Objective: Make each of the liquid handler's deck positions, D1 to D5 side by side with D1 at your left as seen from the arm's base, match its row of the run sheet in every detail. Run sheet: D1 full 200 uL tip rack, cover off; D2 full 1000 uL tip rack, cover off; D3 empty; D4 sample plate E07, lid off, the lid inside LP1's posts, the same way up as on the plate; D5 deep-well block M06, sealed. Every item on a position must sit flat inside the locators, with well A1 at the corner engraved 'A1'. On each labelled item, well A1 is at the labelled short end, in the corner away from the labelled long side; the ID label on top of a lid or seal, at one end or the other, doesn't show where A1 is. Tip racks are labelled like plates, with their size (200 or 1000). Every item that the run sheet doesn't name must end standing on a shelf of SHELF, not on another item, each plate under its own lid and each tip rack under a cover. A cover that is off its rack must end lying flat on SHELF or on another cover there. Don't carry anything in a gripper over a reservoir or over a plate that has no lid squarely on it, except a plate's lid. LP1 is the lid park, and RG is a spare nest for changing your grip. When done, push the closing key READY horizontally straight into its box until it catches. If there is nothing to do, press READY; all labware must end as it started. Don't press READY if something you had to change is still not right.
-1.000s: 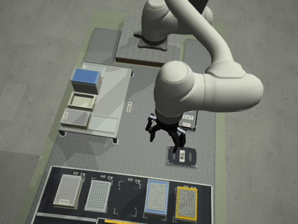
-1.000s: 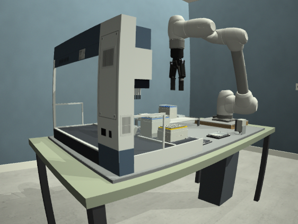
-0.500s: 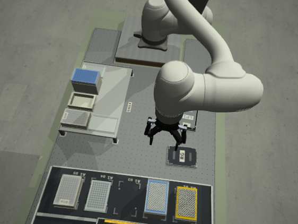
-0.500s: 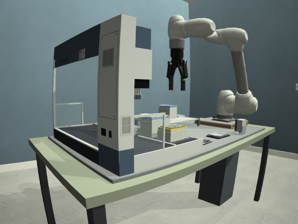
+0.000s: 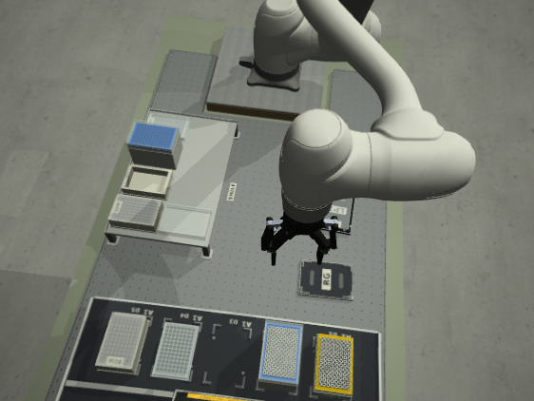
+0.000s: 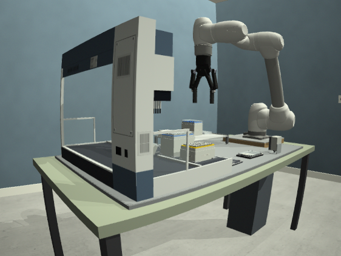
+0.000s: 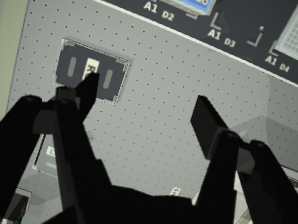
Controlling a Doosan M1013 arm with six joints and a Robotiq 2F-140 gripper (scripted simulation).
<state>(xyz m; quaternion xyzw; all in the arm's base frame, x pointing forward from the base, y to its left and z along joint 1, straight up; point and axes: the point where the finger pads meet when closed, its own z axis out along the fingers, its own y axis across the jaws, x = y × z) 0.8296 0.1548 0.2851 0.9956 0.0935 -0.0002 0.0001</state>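
My gripper [image 5: 295, 258] is open and empty, high above the perforated table between SHELF and the RG nest [image 5: 326, 279]; it also shows in the exterior view [image 6: 203, 98] and in the wrist view [image 7: 145, 95]. On the deck, D5 holds a sealed deep-well block [image 5: 121, 342]. D4 holds a clear well plate [image 5: 175, 351]. D3 [image 5: 231, 352] is empty. D2 holds a blue-framed open tip rack [image 5: 281, 352]. D1 holds a yellow-framed open tip rack [image 5: 334, 365]. The LP1 nest [image 5: 343, 214] is mostly hidden behind my arm.
SHELF [image 5: 190, 176] carries a blue-topped covered rack [image 5: 154, 143], an open cream trough [image 5: 147, 182], a deep-well block [image 5: 134, 211] and a flat clear cover [image 5: 185, 220]. The handler's tall gantry [image 6: 133, 103] stands over the deck. A small grey box [image 6: 275, 144] stands near my base.
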